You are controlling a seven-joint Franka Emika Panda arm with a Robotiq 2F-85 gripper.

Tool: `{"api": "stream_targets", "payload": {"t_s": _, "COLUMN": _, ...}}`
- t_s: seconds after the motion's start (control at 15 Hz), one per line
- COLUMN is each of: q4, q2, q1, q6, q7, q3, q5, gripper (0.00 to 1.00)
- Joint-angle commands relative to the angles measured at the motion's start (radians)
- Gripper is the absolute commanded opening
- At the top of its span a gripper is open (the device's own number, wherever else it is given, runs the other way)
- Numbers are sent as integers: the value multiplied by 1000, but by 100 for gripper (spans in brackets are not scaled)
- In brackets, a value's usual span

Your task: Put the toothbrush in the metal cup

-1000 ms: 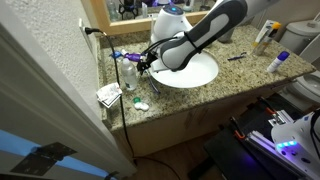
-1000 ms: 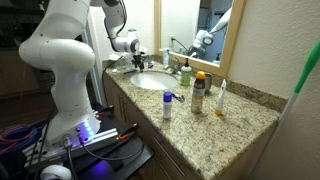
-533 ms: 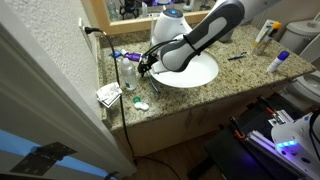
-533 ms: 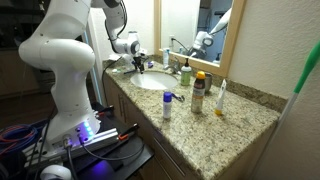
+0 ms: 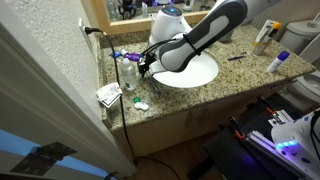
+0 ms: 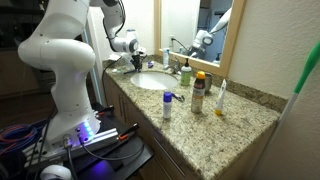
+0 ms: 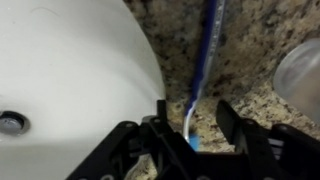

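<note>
Pincer (image 7: 192, 112) straddles, jaws apart and gripping nothing, the slim dark blue toothbrush (image 7: 207, 50) lying on the speckled granite tabletop (image 7: 250, 40). It should close squarely mid-handle, then lift toward the grey metal cup (image 7: 300, 75) nearby

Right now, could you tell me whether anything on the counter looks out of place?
Only the toothbrush: it lies flat on the granite counter beside the sink rim, between the open fingers of the gripper. Nothing looks spilled or broken.
</note>
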Motion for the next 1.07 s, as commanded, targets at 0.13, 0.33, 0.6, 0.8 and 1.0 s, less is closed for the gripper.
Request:
{"api": "stream_targets", "payload": {"t_s": 0.13, "q4": -35, "q2": -28, "q1": 37, "q6": -17, "q7": 20, "q3": -56, "q5": -22, "gripper": 13}}
{"api": "stream_targets", "payload": {"t_s": 0.33, "q4": -39, "q2": -30, "q1": 48, "q6": -27, "q7": 29, "q3": -77, "q5": -30, "gripper": 0}}
{"api": "stream_targets", "payload": {"t_s": 0.6, "q4": -42, "q2": -30, "q1": 59, "q6": -27, "q7": 36, "q3": -84, "q5": -28, "gripper": 1}}
{"api": "stream_targets", "payload": {"t_s": 0.8, "q4": -62, "q2": -58, "q1": 52, "q6": 7, "q7": 46, "q3": -91, "q5": -20, "gripper": 1}}
{"api": "stream_targets", "payload": {"t_s": 1.0, "q4": -168, "q2": -180, "q1": 64, "q6": 141, "q7": 89, "q3": -151, "q5": -38, "gripper": 1}}
